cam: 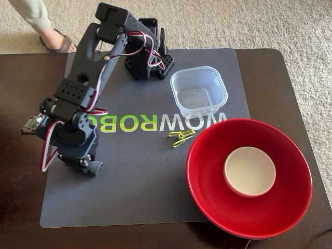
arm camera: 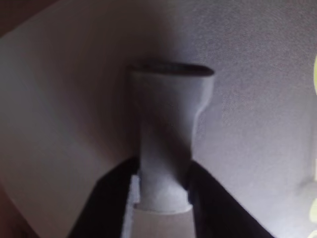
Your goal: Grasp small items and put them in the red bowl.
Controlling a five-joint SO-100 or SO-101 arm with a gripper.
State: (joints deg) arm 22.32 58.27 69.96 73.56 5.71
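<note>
Small items lie scattered on the dark grey rectangular mat (cam: 135, 192): the small white round dish (cam: 249, 170) sits inside the large glossy red round bowl (cam: 207, 176) at about four o'clock of the fixed view, the clear rounded-square plastic tub (cam: 199, 93) stands near the bowl's twelve o'clock side, and the yellow-green clip (cam: 181, 137) lies just off the bowl's ten o'clock rim. In the wrist view the black two-finger gripper (arm camera: 163, 186) is clenched on a grey oblong plastic piece (arm camera: 168, 129), its jaws pressing either side of the narrow stem, at the mat's nine o'clock side.
</note>
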